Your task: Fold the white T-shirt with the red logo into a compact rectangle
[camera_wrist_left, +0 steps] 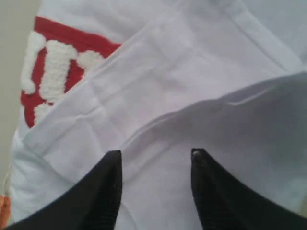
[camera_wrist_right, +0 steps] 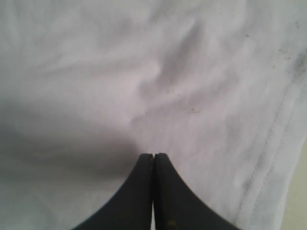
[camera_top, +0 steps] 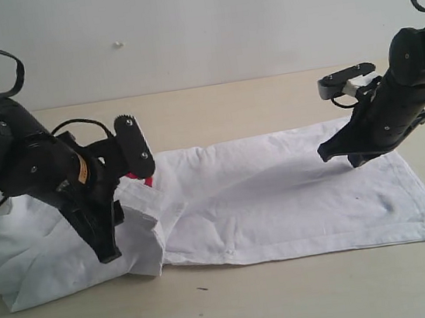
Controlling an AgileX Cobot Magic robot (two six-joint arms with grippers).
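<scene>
Well, the left gripper (camera_wrist_left: 156,160) hangs spread over a folded-in flap, likely ready to pinch it. The right gripper (camera_wrist_right: 153,155), pressed together on nothing, hovers above the hem end. The white T-shirt (camera_top: 280,197) lies wrinkled on the table (camera_top: 293,297) as a long strip, its red logo (camera_wrist_left: 53,67) half covered.

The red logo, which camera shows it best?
The left wrist view. There the red logo shows its red patch and puffy white letters up close, though a fold of the white T-shirt covers part of it. The exterior view gives only a small red sliver. The right wrist view shows none of it, only plain white cloth.
</scene>
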